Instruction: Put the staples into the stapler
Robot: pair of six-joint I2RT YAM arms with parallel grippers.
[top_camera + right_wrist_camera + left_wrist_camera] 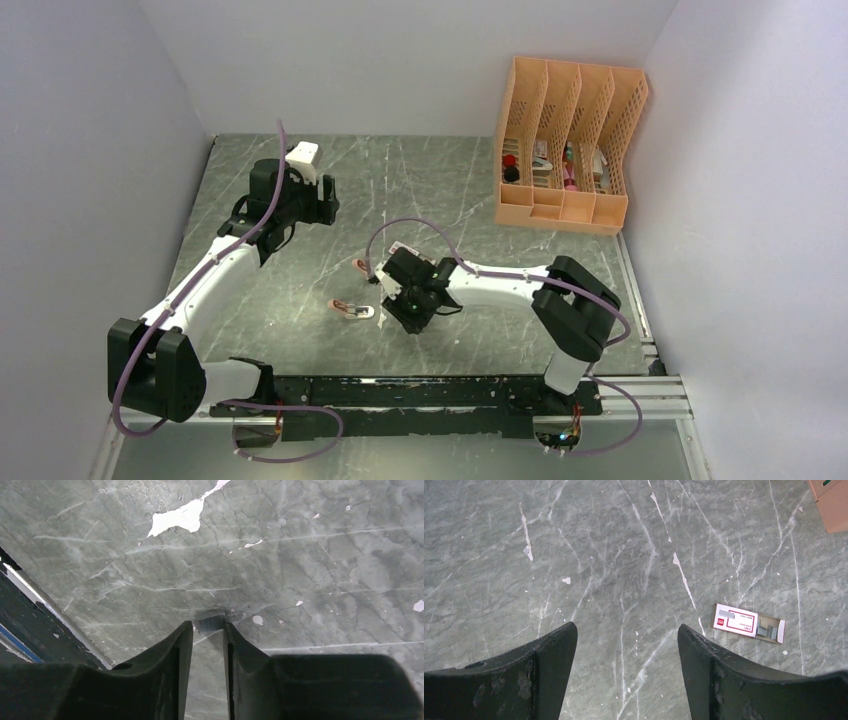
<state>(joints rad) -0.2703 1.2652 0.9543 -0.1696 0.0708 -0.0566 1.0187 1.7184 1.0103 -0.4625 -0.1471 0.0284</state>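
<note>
Opening over a staple strip (210,622), right claw (207,630) hangs near the table edge (61,611).

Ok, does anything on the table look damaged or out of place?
The staple box lies with its tray slid partway out of the sleeve. The table top looks worn, with white chipped patches and scratches across it.
</note>
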